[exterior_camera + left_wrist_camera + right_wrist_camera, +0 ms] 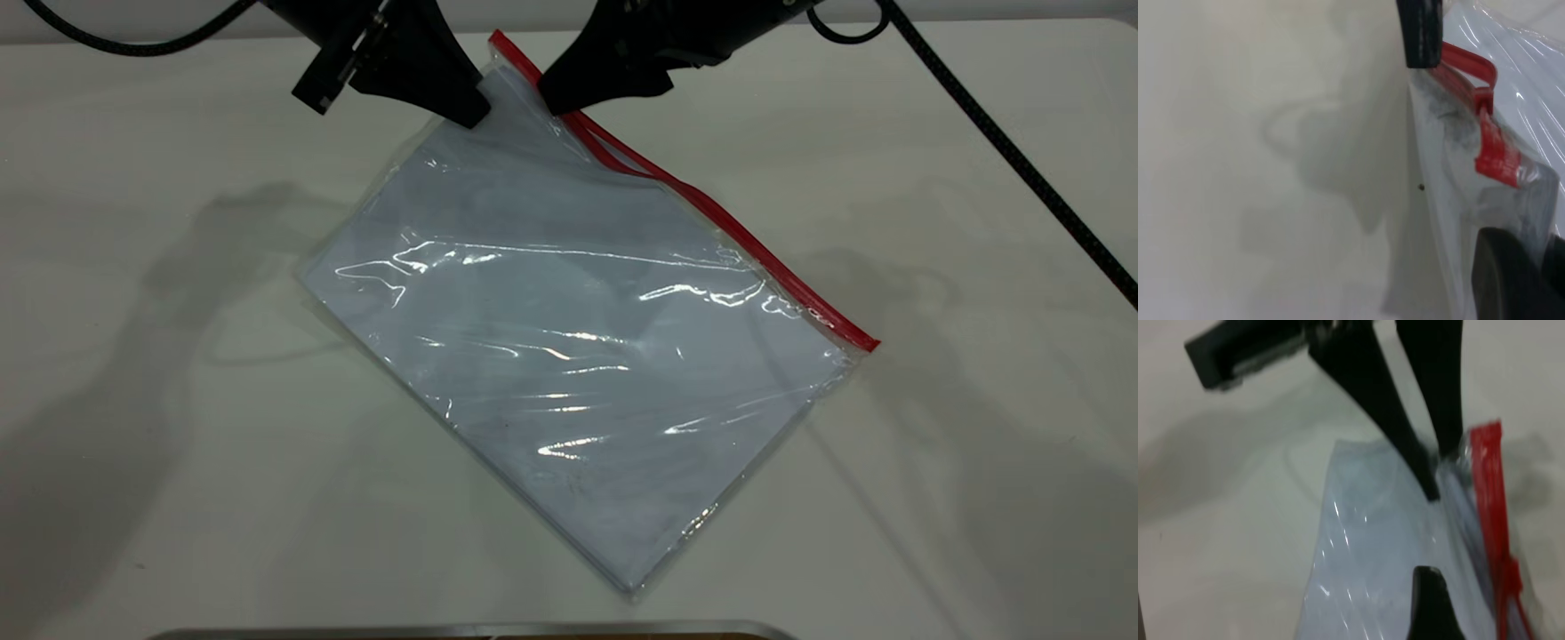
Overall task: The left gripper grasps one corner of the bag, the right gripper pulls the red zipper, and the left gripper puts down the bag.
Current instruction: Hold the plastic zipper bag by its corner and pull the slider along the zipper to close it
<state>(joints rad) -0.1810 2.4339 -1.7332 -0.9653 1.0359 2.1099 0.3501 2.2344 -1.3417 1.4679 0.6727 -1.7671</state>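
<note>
Exterior view: the bag (569,356) lies diagonally on the white table (133,356), its far corner raised. The left gripper (471,114) pinches that corner, jaws closed on the plastic. The right gripper (553,100) sits on the red zipper (711,209) just beside it; it is not clamped yet.

Left wrist view: the red zipper (1488,143) bends near a black finger (1421,33), the slider probably at the kink.

Right wrist view: 2 left fingers (1405,433) meet at the bag (1371,553) corner beside the red strip (1491,500).
</note>
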